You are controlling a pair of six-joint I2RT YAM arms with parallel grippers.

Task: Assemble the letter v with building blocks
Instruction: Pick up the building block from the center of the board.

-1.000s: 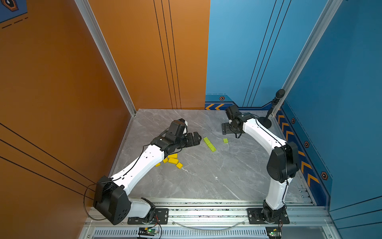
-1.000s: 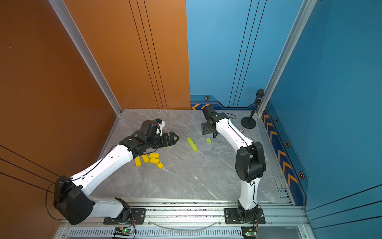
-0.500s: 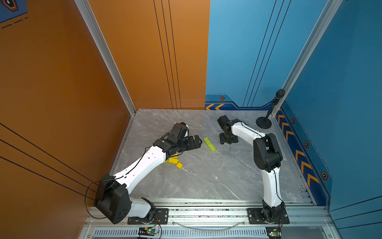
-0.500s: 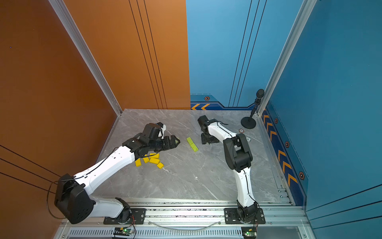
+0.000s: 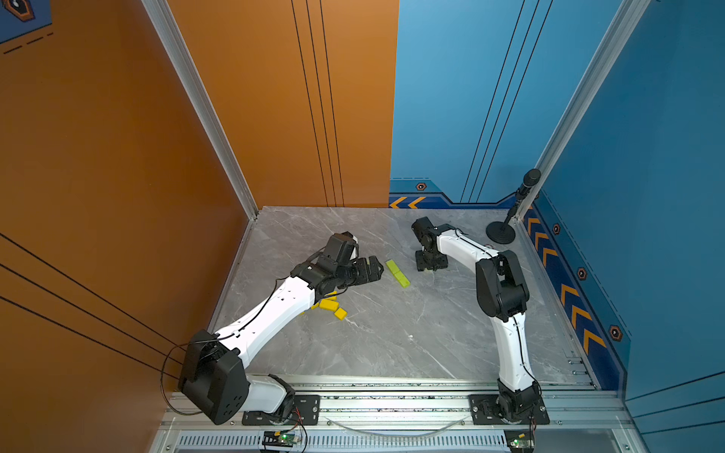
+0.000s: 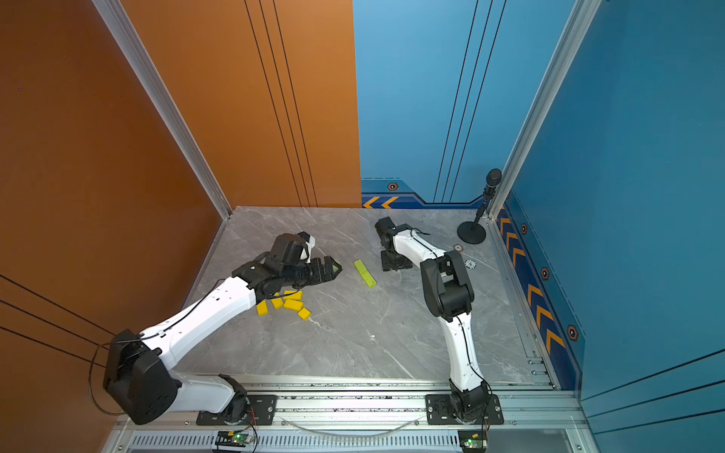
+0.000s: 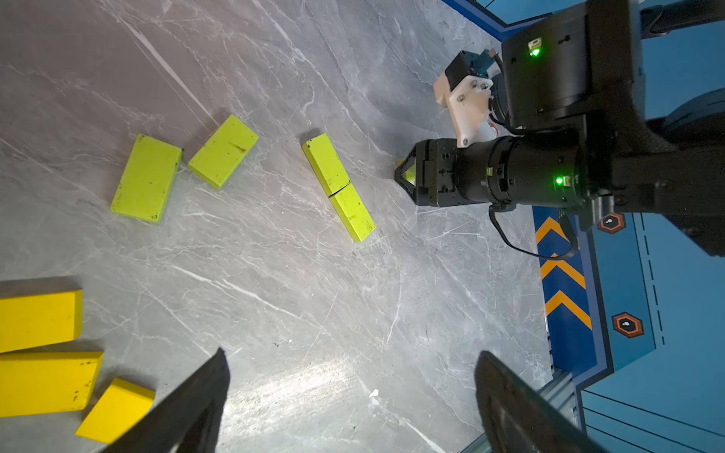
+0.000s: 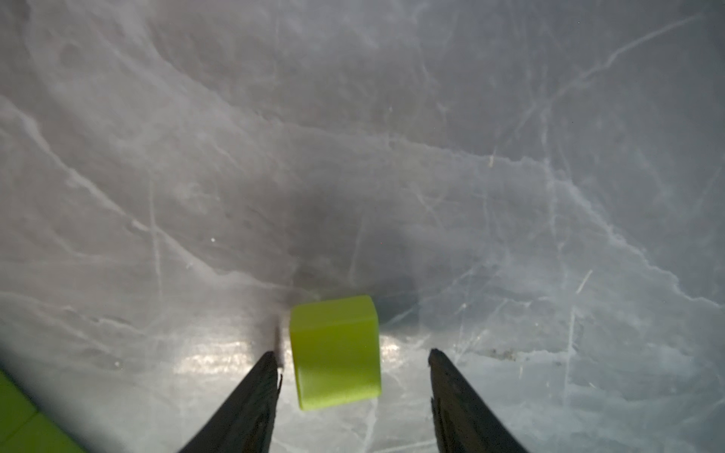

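Bricks in lime green (image 5: 397, 273), two of them, lie end to end on the table (image 5: 392, 345), touching. Their long line runs slanted, from far left toward near right. Just beside it, the right claw (image 8: 351, 353) stands low around a small green cube (image 8: 335, 349). One finger is almost at the cube, the other is apart from it, so it is not yet gripped. The left claw (image 7: 351, 353) hangs wide and holds nothing, near the yellow bricks (image 6: 284, 304). Two more green bricks (image 7: 147, 178) lie flat, corners nearly touching.
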